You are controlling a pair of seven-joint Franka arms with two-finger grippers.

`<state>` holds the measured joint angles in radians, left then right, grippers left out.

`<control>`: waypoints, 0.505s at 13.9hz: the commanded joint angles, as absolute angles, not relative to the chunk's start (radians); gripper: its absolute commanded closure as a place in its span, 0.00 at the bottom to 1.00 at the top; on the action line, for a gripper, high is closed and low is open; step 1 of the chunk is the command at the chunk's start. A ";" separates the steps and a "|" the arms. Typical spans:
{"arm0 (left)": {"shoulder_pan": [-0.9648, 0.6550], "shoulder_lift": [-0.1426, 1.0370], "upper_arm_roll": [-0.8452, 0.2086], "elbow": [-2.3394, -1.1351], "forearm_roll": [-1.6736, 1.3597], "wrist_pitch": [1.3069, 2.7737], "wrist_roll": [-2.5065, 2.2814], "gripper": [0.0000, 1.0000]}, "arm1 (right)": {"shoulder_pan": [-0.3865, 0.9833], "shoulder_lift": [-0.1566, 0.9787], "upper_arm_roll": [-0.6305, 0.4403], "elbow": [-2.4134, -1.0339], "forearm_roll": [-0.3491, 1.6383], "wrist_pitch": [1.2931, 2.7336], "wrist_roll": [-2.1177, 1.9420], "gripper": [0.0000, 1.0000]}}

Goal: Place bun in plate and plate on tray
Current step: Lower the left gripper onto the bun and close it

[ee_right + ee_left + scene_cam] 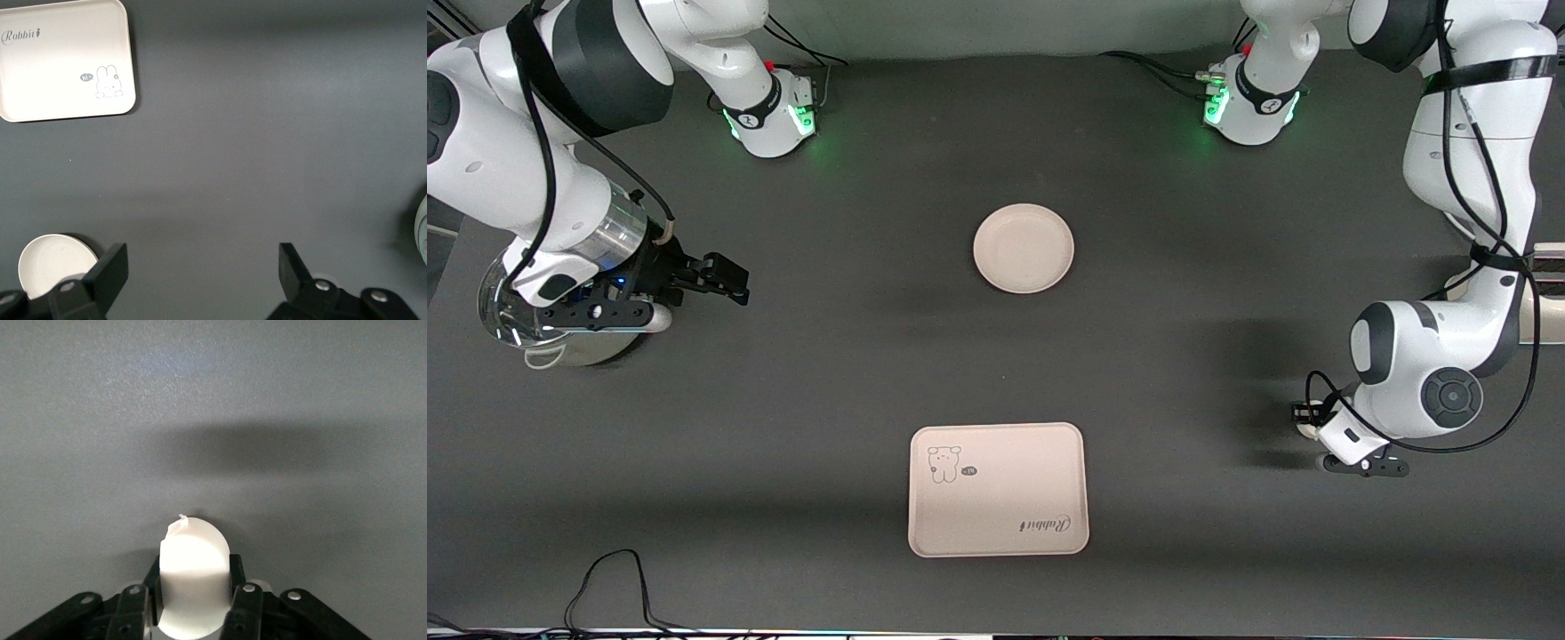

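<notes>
The bun (193, 567), a small smooth off-white lump, sits between the fingers of my left gripper (195, 603), which is shut on it. In the front view that gripper (1307, 420) is low at the table near the left arm's end, and only a bit of the bun (1307, 432) shows. The round cream plate (1023, 248) lies empty at the table's middle, farther from the front camera than the tray (998, 489). My right gripper (740, 283) is open and empty above the table at the right arm's end. The right wrist view shows the gripper (200, 263), the plate (50, 263) and the tray (67, 60).
A round shiny pot or bowl (560, 333) stands under the right arm's wrist at that end of the table; its edge shows in the right wrist view (421, 233). A black cable (618, 578) lies at the table's near edge.
</notes>
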<state>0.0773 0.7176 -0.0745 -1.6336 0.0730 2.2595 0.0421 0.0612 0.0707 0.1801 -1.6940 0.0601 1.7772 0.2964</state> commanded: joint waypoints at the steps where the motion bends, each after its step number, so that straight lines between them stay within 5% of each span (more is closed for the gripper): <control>1: 0.069 0.643 -0.074 -1.631 0.069 2.156 0.041 0.58 | 0.067 0.083 0.179 -1.695 0.075 1.796 0.325 0.00; 7: 0.044 0.395 -0.113 -1.625 0.042 1.881 -0.001 0.58 | 0.086 0.077 0.179 -1.715 0.075 1.798 0.327 0.00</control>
